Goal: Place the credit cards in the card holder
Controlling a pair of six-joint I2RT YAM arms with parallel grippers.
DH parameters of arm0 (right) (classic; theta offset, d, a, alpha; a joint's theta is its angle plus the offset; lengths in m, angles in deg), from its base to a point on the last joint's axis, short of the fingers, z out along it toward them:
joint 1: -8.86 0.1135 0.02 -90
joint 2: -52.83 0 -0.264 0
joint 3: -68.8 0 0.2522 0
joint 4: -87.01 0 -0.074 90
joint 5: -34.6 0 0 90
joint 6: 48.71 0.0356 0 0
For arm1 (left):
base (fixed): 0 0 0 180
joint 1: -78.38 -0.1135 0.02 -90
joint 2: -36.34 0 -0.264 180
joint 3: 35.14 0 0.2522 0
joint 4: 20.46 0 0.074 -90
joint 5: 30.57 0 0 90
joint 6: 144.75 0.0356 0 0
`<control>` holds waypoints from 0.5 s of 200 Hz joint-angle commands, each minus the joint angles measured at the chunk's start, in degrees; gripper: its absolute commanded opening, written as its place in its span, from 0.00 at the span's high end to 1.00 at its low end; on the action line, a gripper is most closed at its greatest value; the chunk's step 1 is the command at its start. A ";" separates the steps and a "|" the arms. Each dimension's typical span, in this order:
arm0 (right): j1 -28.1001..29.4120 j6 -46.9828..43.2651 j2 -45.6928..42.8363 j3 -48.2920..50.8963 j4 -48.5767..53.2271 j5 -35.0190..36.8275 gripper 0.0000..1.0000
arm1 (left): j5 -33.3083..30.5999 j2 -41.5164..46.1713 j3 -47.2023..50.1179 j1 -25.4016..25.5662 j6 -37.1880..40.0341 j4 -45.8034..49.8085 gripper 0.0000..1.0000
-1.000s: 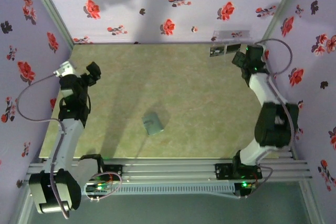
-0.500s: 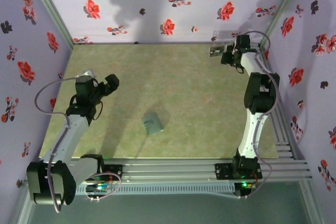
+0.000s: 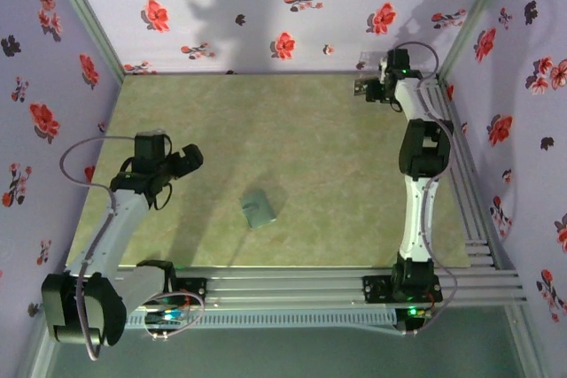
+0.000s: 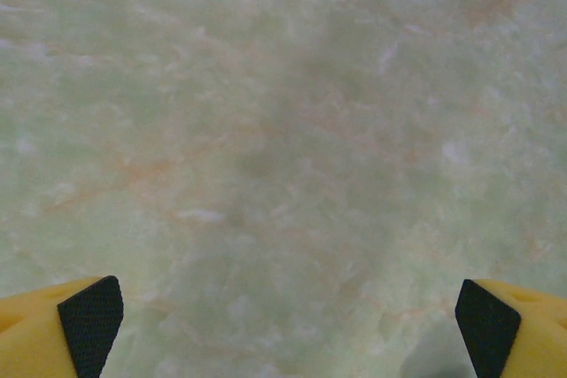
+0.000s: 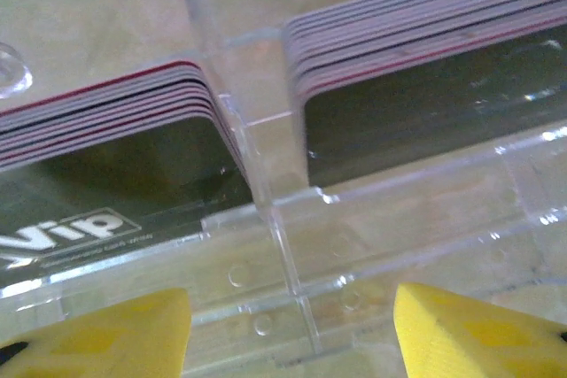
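The credit cards are dark and stand in two stacks, a left stack (image 5: 106, 165) and a right stack (image 5: 425, 104), inside a clear plastic rack (image 5: 283, 245). From above the cards (image 3: 364, 87) show at the table's far right corner. My right gripper (image 3: 378, 92) hangs right at that rack. In the right wrist view it (image 5: 292, 343) is open, its yellow fingertips astride the rack's front wall and divider. The grey-teal card holder (image 3: 259, 208) lies flat mid-table. My left gripper (image 3: 189, 158) is left of the holder. In its wrist view it (image 4: 288, 334) is open wide over bare table.
Flowered walls enclose the green marbled table (image 3: 292, 148) on three sides. A metal rail frame (image 3: 292, 285) runs along the near edge and up the right side. The right arm (image 3: 416, 183) stretches along the right edge.
The right arm has reached out and brought its gripper left onto the card rack, jaws narrowing. The left gripper has swung right and nearer, toward the card holder.
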 commanded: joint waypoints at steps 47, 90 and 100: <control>0.38 -6.55 5.33 -8.81 5.52 2.83 0.47 | -2.68 -1.43 -1.25 0.49 0.50 5.66 0.00; 0.97 -6.97 6.23 -9.55 7.22 3.02 0.56 | -2.78 -2.24 -1.35 0.60 -0.31 5.52 0.00; 1.34 -7.45 6.15 -9.52 8.05 3.89 0.59 | -2.62 -2.44 -2.00 0.58 0.14 5.91 0.01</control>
